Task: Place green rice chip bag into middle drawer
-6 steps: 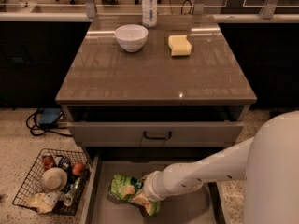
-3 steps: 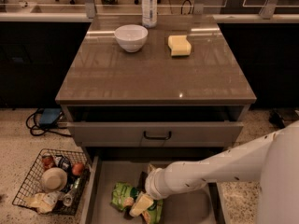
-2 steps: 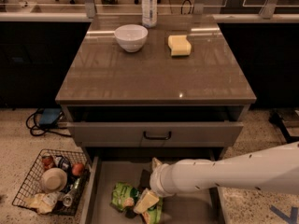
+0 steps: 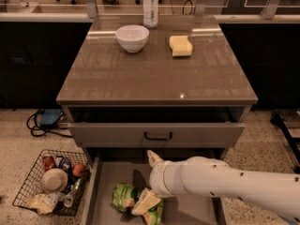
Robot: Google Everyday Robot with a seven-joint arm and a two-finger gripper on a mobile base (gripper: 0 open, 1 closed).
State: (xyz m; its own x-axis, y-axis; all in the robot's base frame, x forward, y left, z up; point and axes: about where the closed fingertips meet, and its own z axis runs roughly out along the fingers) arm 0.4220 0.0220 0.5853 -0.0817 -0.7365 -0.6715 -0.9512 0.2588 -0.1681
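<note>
Counter top [image 4: 154,78]: brown, glossy, above a drawer cabinet.
Lying on it:
- white bowl [image 4: 132,37], back left of centre
- yellow sponge [image 4: 181,46], to the bowl's right and apart from it
- bottle [image 4: 150,6], upright at the back edge, behind the bowl

Middle drawer [image 4: 105,186]: pulled out below. Its floor carries the green rice chip bag [image 4: 124,197]. The gripper [image 4: 149,179] is over the bag's right end, fingers spread wide.

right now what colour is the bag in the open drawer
The bag is bright green, best seen in the camera view; the open claw is at its edge.
</note>
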